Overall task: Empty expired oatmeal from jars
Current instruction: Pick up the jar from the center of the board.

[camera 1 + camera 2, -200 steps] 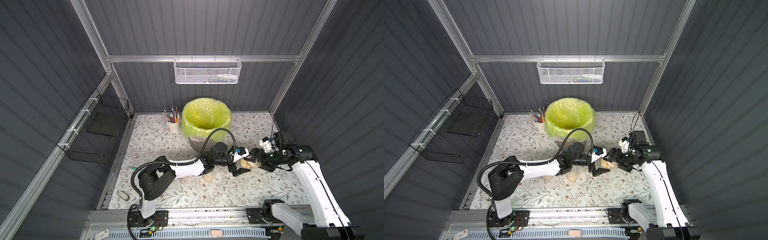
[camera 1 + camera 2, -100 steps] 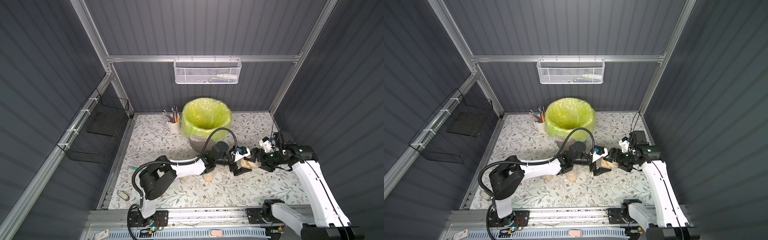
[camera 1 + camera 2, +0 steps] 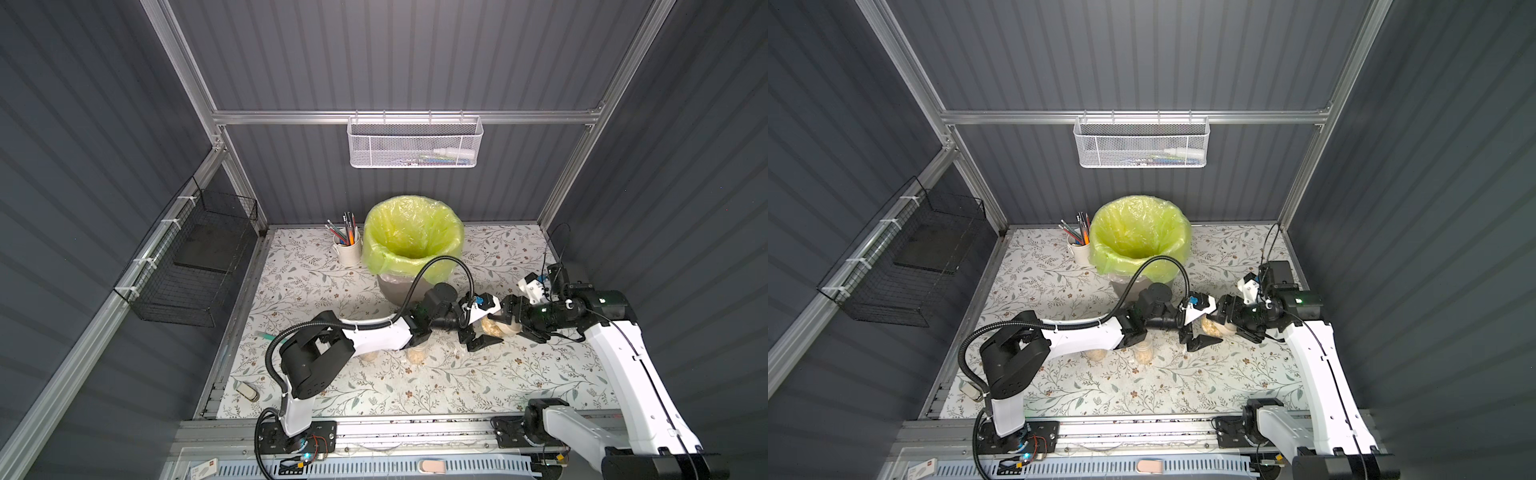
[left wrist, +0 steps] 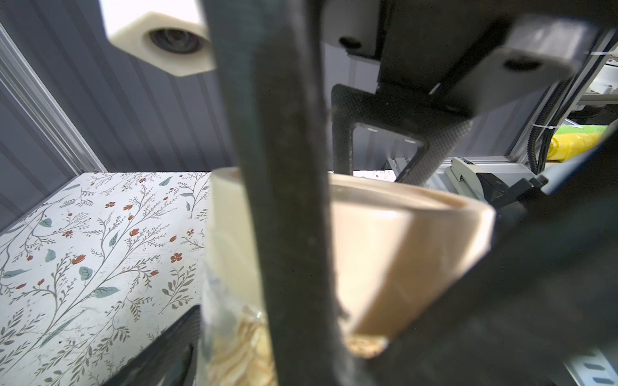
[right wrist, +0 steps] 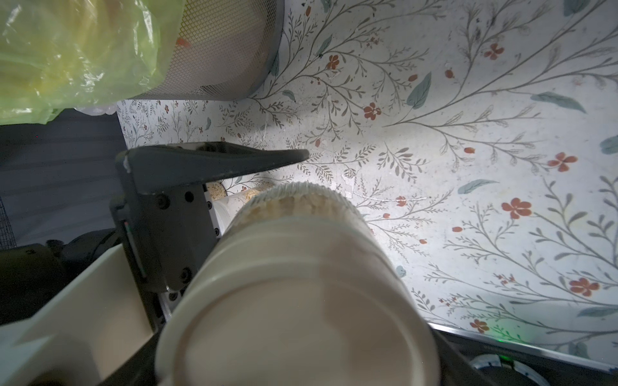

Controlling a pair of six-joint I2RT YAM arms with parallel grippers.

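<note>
The squat glass jar (image 3: 490,329) (image 3: 1211,328) of oatmeal (image 5: 294,204) hangs on its side above the table, right of the bin. My right gripper (image 3: 510,326) is shut on its beige lid (image 5: 294,317) (image 4: 401,250). My left gripper (image 3: 487,326) (image 3: 1204,326) straddles the glass body with its jaws wide. One of its fingers (image 5: 207,160) shows a thin gap to the glass. Two narrower jars (image 3: 417,355) (image 3: 370,355) with oatmeal stand on the table, partly under my left forearm.
The grey bin with a yellow-green bag (image 3: 413,241) stands just behind both grippers, with a white mug of pencils (image 3: 348,251) to its left. A black wire basket (image 3: 195,257) hangs on the left wall. A white mesh basket (image 3: 415,143) hangs on the back wall.
My left jaws are still as wide as before round the jar's body. Both arms and the jar stay where they were.
</note>
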